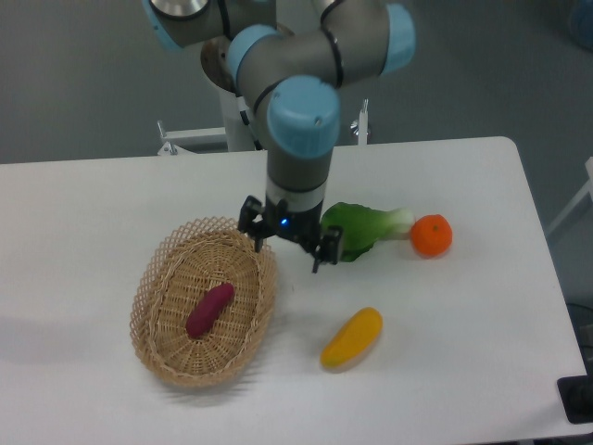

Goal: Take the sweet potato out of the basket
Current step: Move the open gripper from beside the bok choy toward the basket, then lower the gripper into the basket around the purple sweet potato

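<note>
The sweet potato (210, 310) is a small magenta-purple oblong lying at a slant inside the tan wicker basket (157, 348), which sits on the white table at the left. My gripper (288, 250) hangs above the table just off the basket's upper right rim, up and to the right of the sweet potato. Its two dark fingers stand apart and nothing is between them. One fingertip (258, 243) is over the basket's rim, the other (318, 262) is over the bare table.
A green leafy vegetable (366, 228) lies just right of the gripper. An orange round fruit (431, 235) sits further right. A yellow elongated vegetable (352, 338) lies on the table in front, right of the basket. The table's right edge is near the orange fruit.
</note>
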You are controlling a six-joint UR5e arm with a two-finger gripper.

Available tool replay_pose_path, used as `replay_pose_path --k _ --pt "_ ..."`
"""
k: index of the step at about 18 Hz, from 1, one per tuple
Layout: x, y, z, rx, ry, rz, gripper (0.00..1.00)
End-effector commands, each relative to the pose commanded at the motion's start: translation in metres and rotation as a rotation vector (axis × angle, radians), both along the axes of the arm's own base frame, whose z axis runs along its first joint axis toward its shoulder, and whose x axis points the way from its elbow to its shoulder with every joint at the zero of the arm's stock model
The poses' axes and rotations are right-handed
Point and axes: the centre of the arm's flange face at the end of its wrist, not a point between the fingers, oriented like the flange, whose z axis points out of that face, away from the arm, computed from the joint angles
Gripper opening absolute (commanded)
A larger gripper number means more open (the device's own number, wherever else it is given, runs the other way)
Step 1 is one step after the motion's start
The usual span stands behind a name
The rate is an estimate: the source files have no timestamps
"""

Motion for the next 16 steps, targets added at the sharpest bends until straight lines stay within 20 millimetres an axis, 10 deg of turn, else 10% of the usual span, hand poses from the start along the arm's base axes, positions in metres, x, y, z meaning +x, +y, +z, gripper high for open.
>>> replay_pose_path --k 7,16 --pt "0.055 0.038 -0.066 0.037 0.029 0.024 1.00" --pt "0.093 0.047 -0.099 -0.003 0.009 -0.035 1.00"
